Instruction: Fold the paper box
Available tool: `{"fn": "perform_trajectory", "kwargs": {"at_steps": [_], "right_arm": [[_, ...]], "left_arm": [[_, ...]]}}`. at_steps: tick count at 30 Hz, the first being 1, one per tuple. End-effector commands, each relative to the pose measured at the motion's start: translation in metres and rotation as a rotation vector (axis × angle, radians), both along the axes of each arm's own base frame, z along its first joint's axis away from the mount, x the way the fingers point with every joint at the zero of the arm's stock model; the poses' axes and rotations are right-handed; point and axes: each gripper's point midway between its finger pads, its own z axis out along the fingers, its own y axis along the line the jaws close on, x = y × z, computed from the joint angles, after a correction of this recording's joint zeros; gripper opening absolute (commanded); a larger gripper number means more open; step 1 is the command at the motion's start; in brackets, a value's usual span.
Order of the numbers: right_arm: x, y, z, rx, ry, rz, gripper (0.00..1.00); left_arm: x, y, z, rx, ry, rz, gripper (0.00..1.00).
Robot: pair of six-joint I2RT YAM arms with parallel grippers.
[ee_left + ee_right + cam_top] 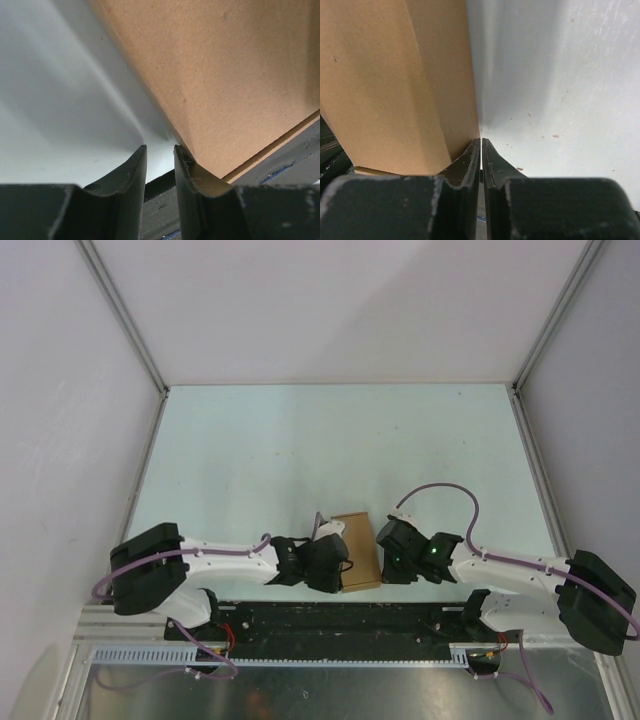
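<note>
Surface: pale green table [330,440] with white walls [350,300] on three sides; you have a black base rail [340,620] running along the near edge.
Box position: the paper box [357,552] sits low on the table at its near edge, right between your two wrists.
Box form: it reads as a raised brown block, not a flat sheet; both wrist views show upright or sloping brown walls.
Long axis: runs roughly front to back, from the rail toward the far wall, slightly tilted.
Left claw: the left gripper [159,156] has its fingers a narrow slit apart with only table showing between them. The box lies to its right, against the outer face of that finger.
Right claw: the right gripper [481,147] has its fingers drawn together with nothing between them. The box lies to its left, its wall meeting that fingertip.
Nearer arm: neither; both claws flank the long sides, each touching or just beside a wall.
Key relation: the box is pinned sideways between two claw tips, so your next move likely turns on pressing inward across the short axis.
Hidden: flaps, tabs and the top opening cannot be made out. Both wrist views cut the box off, and the wrists cover its side edges from above.
Uncertain: whether the near end overhangs the rail.
</note>
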Motion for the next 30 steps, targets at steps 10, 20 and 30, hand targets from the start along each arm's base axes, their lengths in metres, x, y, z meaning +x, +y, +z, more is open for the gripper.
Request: {"fn": "perform_trajectory", "kwargs": {"at_steps": [10, 20, 30], "right_arm": [[0.101, -0.027, 0.035, 0.008, -0.203, -0.085, 0.12], [0.176, 0.014, 0.037, 0.015, -0.251, 0.084, 0.12], [0.183, 0.022, 0.01, 0.006, -0.21, 0.113, 0.11]], "left_arm": [[0.058, 0.042, 0.033, -0.095, -0.114, 0.194, 0.36], [0.148, 0.041, 0.05, -0.036, -0.199, 0.244, 0.34], [0.154, 0.031, 0.032, -0.006, -0.155, 0.235, 0.33]]}}
